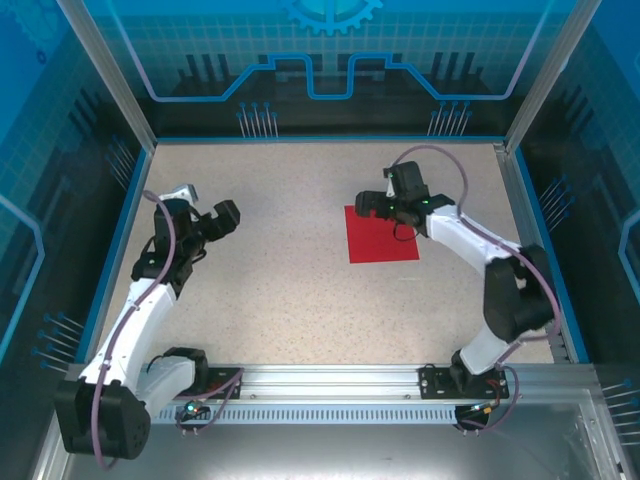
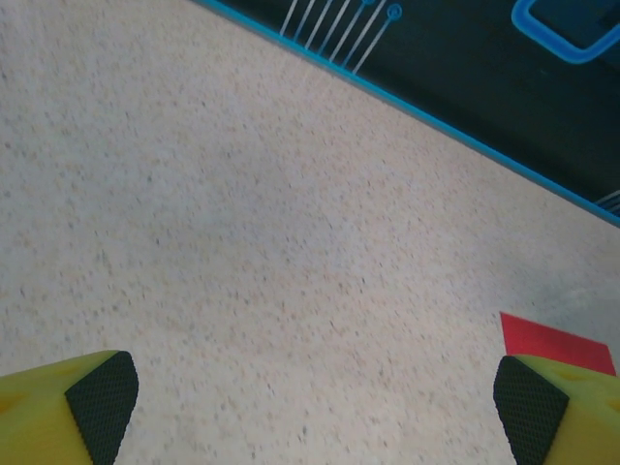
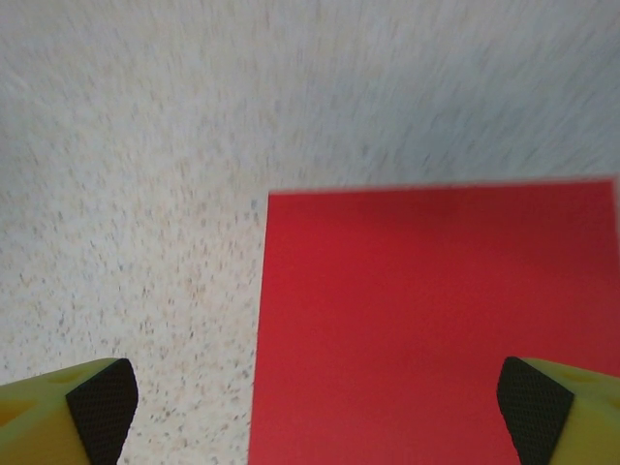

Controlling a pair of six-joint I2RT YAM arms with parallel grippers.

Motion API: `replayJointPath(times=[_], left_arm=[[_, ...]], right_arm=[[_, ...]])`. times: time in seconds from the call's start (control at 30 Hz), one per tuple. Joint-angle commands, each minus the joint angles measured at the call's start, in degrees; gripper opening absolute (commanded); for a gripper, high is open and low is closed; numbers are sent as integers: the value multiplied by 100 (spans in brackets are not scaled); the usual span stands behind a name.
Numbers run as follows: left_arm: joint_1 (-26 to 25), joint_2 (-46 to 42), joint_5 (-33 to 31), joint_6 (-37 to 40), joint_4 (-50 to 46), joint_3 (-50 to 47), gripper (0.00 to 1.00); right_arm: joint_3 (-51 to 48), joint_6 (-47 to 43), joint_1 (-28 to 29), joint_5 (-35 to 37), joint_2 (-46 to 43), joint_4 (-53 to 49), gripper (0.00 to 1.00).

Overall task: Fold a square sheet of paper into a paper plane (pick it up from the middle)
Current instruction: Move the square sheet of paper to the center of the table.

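Top view. Shows the paper flat on the bench, right of centre: a plain red square, no crease visible. Puts the right pincer over its far edge, jaws wide, holding nothing. Puts the left pincer well apart to the left, equally wide and empty. Risks a grab at the edge instead of the middle if lowered from here; so thin a sheet probably slides or crumples rather than lifts.

Left wrist view. Catches a corner of the paper beside one pad, with bare bench between the spread pads. Leaves this arm too far off to steady anything, so invites a skid under a one-sided push.

Right wrist view. Looks down on a sharp corner and two straight edges, the surface smooth and unmarked, though blurred. Sets one pad over red and the other over bare bench, straddling an edge. Could scrape without catching on closing, or buckle in a stray crease that spoils later folds.
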Motion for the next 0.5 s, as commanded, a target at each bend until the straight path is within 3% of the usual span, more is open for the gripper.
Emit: replayJointPath(times=[0.0, 0.47], left_arm=[[49, -30, 471, -162, -865, 310, 99], [49, 272, 636, -78, -982, 325, 98]], right_arm=[[478, 765, 296, -352, 658, -815, 99], [570, 1161, 566, -297, 1463, -1158, 99]])
